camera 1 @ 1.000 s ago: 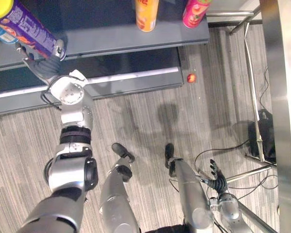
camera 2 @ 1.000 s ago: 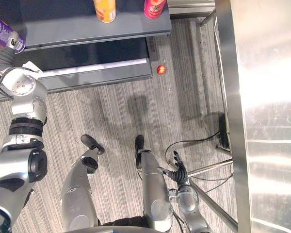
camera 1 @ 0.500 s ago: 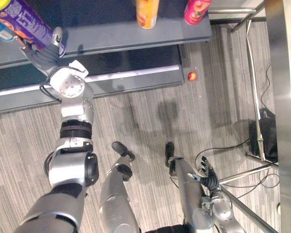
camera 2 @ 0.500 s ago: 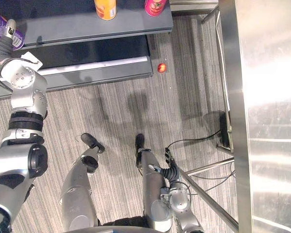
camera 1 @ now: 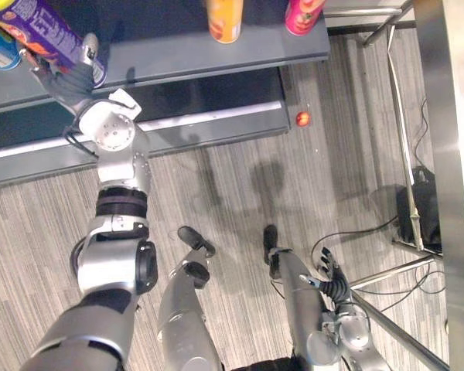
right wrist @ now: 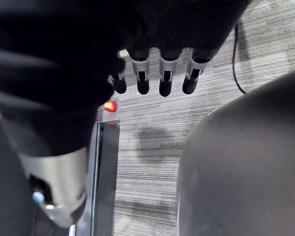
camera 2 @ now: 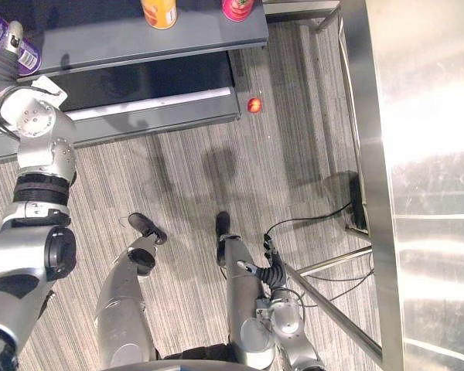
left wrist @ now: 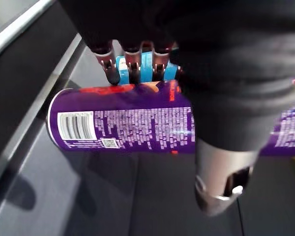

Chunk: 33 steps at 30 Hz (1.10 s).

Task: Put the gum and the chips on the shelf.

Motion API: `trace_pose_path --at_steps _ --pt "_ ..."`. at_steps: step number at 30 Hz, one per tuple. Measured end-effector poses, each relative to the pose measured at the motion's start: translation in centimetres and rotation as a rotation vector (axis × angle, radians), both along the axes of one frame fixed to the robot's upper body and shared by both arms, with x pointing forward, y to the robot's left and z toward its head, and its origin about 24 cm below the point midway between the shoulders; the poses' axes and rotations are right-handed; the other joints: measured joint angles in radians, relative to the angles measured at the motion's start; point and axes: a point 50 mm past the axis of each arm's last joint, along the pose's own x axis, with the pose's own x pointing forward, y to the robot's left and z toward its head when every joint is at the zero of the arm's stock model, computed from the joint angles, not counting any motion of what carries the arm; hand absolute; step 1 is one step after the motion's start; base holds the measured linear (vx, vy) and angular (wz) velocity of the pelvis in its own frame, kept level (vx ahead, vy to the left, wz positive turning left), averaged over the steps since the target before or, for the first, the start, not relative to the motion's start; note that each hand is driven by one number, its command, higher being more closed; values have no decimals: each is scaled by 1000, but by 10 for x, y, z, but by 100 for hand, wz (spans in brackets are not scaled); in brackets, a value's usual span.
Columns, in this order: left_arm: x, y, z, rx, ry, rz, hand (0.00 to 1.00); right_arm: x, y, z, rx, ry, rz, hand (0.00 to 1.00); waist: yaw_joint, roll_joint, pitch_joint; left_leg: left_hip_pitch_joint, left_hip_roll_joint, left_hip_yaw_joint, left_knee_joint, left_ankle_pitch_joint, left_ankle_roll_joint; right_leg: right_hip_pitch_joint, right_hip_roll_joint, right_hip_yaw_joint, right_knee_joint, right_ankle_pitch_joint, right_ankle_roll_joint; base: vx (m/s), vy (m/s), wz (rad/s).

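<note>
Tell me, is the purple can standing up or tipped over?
Standing up: the left hand holds the purple can upright.

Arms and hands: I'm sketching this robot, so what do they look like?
The silver-grey left arm has rounded joint housings and black bands; the right arm is silver-grey too. The left hand and right hand have silver fingers with dark tips under a dark ribbed cover.

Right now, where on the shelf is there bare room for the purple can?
Bare: shelf between the purple can in the left hand and the orange can. Crowded: blue can at far left, pink can at right end.
</note>
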Motion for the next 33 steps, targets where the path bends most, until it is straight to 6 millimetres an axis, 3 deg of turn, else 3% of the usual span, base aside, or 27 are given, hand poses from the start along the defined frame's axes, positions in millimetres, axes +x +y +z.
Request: trace_pose_path --at_steps 11,22,33 --pt "0 -1 3 -2 -10 2 0 0 -2 0 30 2 -23 0 -9 0 0 0 19 7 15 -9 -5 -2 13 7 0 0 0 51 -39 -4" --pt "2 -10 20 23 -45 -20 0 0 -3 1 58 -2 -42 0 -19 0 0 0 22 20 13 -9 -5 -14 17 17 -2 2 -2 57 -31 -3" --pt "3 -12 19 30 -37 -23 0 1 -4 1 70 -9 -47 0 -30 0 0 1 23 23 9 -9 -5 -16 20 20 -5 8 -6 25 -19 -1"
